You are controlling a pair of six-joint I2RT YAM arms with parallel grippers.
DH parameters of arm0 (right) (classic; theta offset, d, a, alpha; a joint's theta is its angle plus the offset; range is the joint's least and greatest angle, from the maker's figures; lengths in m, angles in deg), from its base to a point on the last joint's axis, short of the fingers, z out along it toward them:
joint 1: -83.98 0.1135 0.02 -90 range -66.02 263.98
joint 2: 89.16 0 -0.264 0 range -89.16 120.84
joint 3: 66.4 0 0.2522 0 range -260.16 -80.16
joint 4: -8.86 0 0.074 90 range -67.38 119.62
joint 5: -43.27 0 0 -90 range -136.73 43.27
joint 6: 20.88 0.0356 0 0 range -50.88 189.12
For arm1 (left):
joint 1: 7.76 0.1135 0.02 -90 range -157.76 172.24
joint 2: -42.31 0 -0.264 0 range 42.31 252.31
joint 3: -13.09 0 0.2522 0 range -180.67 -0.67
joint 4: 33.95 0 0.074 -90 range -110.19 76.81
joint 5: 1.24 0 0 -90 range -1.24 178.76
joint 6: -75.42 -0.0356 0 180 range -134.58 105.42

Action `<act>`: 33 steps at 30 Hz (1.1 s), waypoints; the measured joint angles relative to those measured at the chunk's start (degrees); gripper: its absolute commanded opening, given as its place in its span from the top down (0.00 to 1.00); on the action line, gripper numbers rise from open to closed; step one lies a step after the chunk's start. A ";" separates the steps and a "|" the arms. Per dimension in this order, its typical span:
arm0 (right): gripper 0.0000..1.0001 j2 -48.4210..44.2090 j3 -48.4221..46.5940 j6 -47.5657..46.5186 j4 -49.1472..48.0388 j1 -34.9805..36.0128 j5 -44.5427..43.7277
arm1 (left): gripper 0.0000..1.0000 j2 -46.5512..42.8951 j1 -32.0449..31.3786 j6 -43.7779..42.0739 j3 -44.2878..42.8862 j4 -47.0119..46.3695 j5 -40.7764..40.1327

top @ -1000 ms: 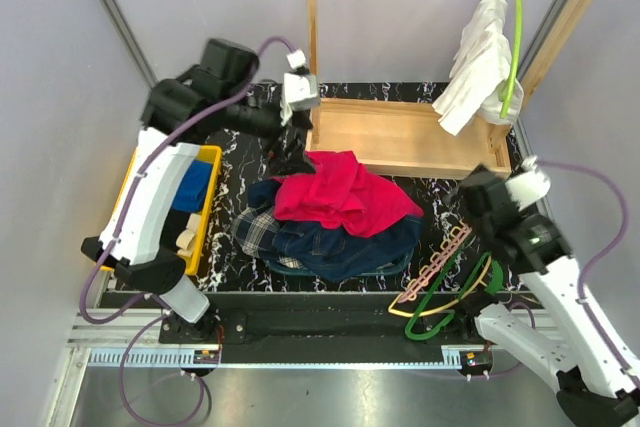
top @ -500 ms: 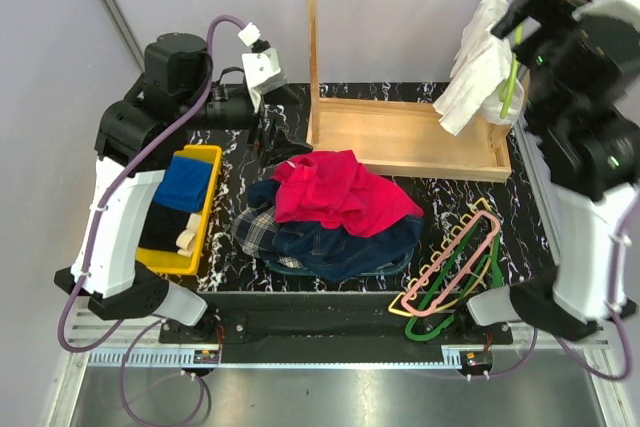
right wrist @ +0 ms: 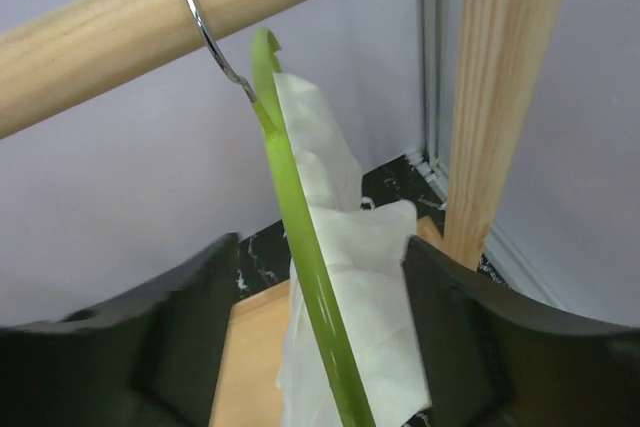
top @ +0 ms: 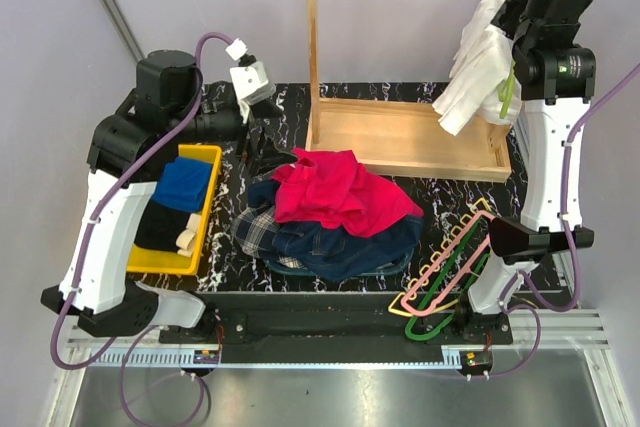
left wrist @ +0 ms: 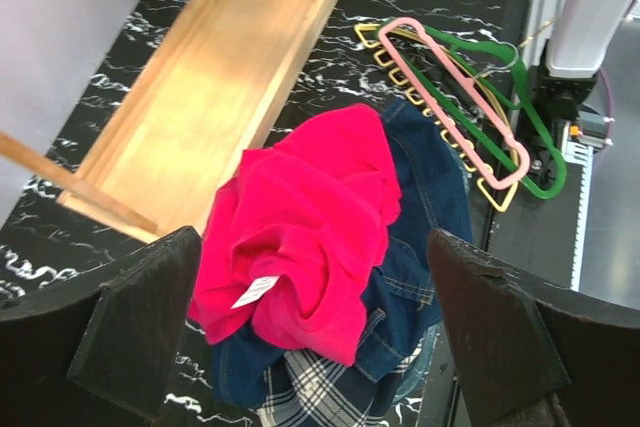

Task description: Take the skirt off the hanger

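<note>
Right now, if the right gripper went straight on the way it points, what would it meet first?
Most likely the green hanger, centred ahead of the right gripper, with the white cloth draped on it right beside; how far off is unclear.

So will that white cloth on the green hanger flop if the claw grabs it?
Probably floppy: the white cloth droops in soft folds. It looks thin, so likely light. The green hanger hangs on the rail, so it may swing.
</note>
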 measured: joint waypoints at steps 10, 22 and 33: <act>0.63 -0.44 1.68 1.64 -0.17 -1.22 3.15 | 0.01 0.02 1.68 0.00 1.20 -0.81 0.37; 1.00 -0.44 2.80 1.57 -0.11 -2.82 7.06 | 0.03 0.17 2.40 0.66 1.53 -3.26 1.20; 1.00 -6.08 12.33 0.02 -11.15 -3.19 14.80 | 0.01 0.68 2.60 0.87 5.57 -4.52 0.63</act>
